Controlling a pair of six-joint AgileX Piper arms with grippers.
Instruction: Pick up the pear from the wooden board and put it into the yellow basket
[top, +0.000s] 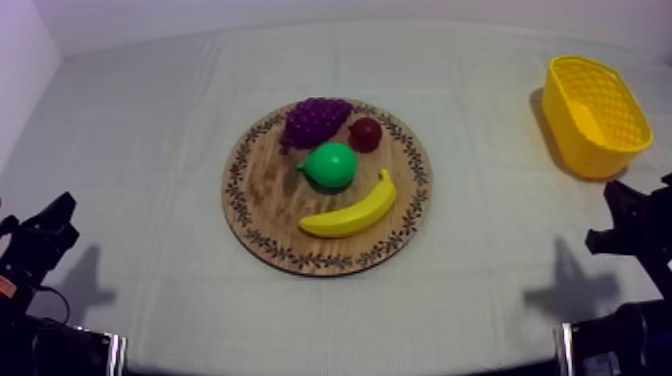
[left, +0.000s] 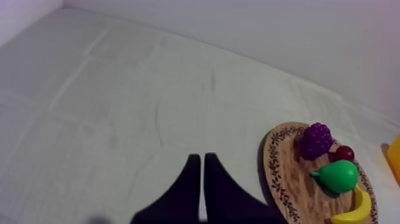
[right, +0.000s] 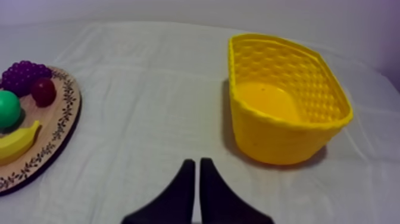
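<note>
The table (top: 150, 150) carries the round wooden board (top: 262, 195) at its middle, and the yellow basket (top: 590, 150) stands well apart from the board, beyond its far right rim. The left hand (left: 199, 158) waits off the board's left side, fingers clenched together on nothing. The right hand (right: 197, 162) waits off the board's right side, likewise clenched and grasping nothing. On the board, the banana (top: 350, 212) lies along the near rim and the bunch of grapes (top: 315, 120) at the far rim. The pear (top: 331, 165) is at the board's centre between them, and the small red fruit (top: 365, 133) is just beside the grapes.
</note>
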